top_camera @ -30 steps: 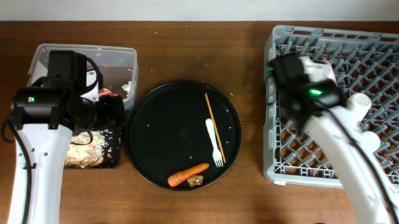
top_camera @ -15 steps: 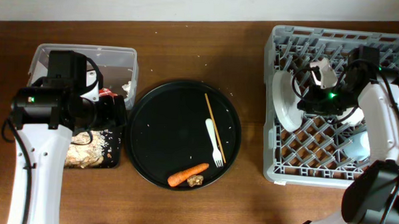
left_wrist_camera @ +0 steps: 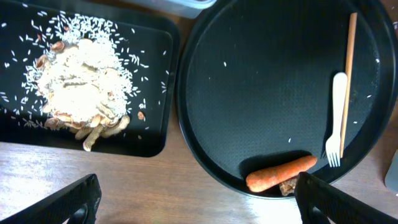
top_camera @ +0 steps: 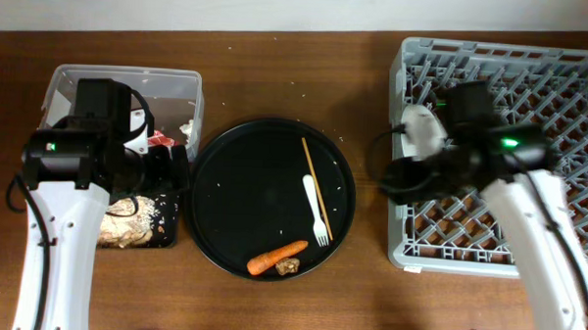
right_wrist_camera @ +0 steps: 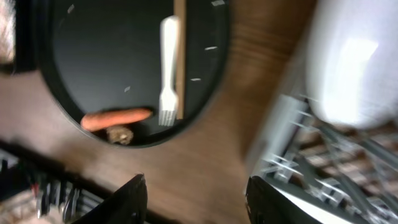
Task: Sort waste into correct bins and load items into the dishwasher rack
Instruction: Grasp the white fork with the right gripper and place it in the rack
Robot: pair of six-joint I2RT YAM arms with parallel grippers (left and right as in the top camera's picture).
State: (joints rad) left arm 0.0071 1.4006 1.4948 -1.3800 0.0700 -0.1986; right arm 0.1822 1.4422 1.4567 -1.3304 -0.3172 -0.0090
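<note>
Four things lie on the round tray (top_camera: 244, 193): fork (top_camera: 317, 210), chopstick (top_camera: 311, 166), carrot (top_camera: 277, 256), lump (top_camera: 289, 268); rack (top_camera: 571, 86) right of it. Left gripper (left_wrist_camera: 199, 205) gapes wide, right gripper (right_wrist_camera: 196, 199) half open, both empty.

Even, soft indoor light; right wrist view motion-blurred, its white plate (right_wrist_camera: 357, 68) glaring, the others sharp

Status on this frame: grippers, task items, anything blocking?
Left gripper open, empty, over the trays. Right gripper open, empty, beside rack. Fork, chopstick, carrot, brown lump on round tray, unsorted. Nothing covering them.
</note>
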